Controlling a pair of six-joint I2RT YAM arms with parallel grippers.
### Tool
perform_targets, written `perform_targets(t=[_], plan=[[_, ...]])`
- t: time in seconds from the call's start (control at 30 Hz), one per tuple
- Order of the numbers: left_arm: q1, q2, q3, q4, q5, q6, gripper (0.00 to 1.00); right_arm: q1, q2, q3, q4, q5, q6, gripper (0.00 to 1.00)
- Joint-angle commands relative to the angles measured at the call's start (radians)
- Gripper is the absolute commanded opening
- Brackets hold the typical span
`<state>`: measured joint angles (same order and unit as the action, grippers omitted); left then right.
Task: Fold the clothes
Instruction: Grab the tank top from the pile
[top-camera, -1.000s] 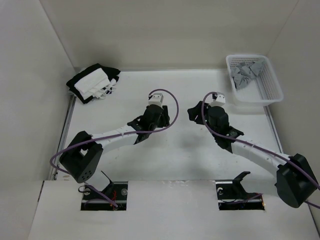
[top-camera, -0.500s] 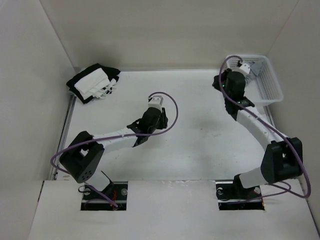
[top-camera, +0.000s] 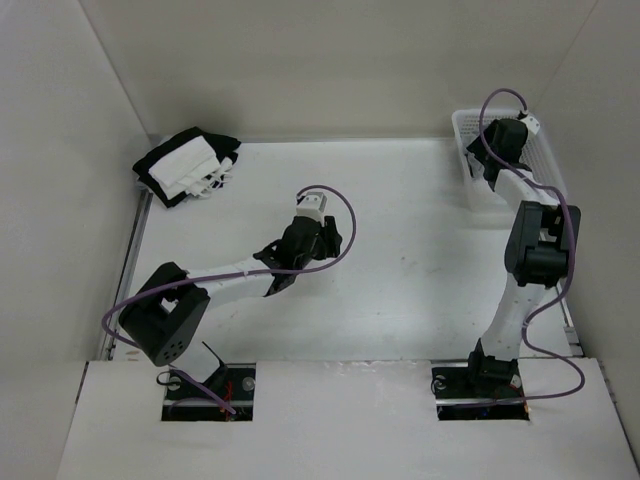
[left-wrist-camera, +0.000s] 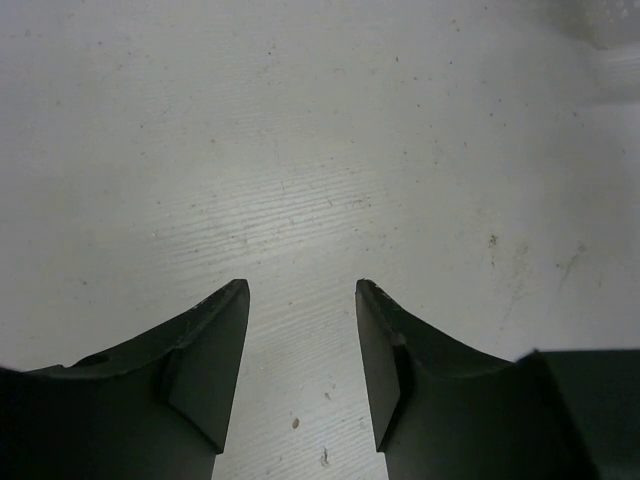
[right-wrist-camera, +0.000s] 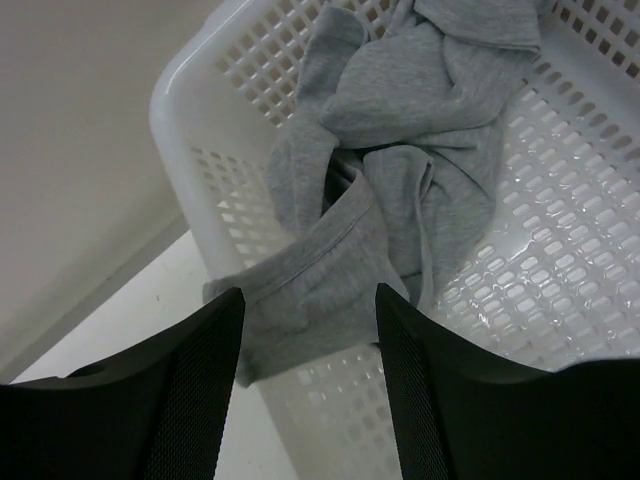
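- Table (top-camera: 420, 290): boxed in by white walls on the left, back and right of the top view. The widest bare stretch runs through the centre and lower right.
- Black-and-white bundle (top-camera: 186, 166) fills the upper left corner, near the left wall.
- Basket (top-camera: 462, 122) sits in the upper right corner, close to the right wall.
- Left gripper (left-wrist-camera: 300, 288): mid-table, jaws apart, only bare table between them. Well apart from bundle and basket.
- Right gripper (right-wrist-camera: 310, 293): over the basket, jaws spread wide, nothing pinched. Grey cloth lies just beyond the tips; I cannot tell if they touch it.
- Change: a second ago the right arm lay bent across mid-table. Half a second ago it reached the basket's near left edge. Now it stands tall along the right side with its wrist above the basket.
- Left arm has hardly shifted.
- A second ago grey cloth showed plainly in the basket from above; now the arm covers most of it.
- Clothes (right-wrist-camera: 400, 110): in the basket, light heather grey, soft knit, no print. Crumpled in loose twists and folds.
- One fold with a stitched hem band climbs the basket wall toward the rim at lower left of the right wrist view. I cannot tell whether it hangs over.
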<state>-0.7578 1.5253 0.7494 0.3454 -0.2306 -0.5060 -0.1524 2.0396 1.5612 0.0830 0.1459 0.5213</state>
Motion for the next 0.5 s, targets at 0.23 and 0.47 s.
perform_targets(t=[0.23, 0.47], plan=[[0.028, 0.004, -0.008, 0.086, 0.022, -0.009, 0.46, -0.032, 0.208, 0.279, -0.150, -0.055, 0.108, 0.56], [0.035, 0.007, -0.010, 0.090, 0.027, -0.014, 0.45, -0.042, 0.235, 0.297, -0.117, -0.120, 0.187, 0.08]])
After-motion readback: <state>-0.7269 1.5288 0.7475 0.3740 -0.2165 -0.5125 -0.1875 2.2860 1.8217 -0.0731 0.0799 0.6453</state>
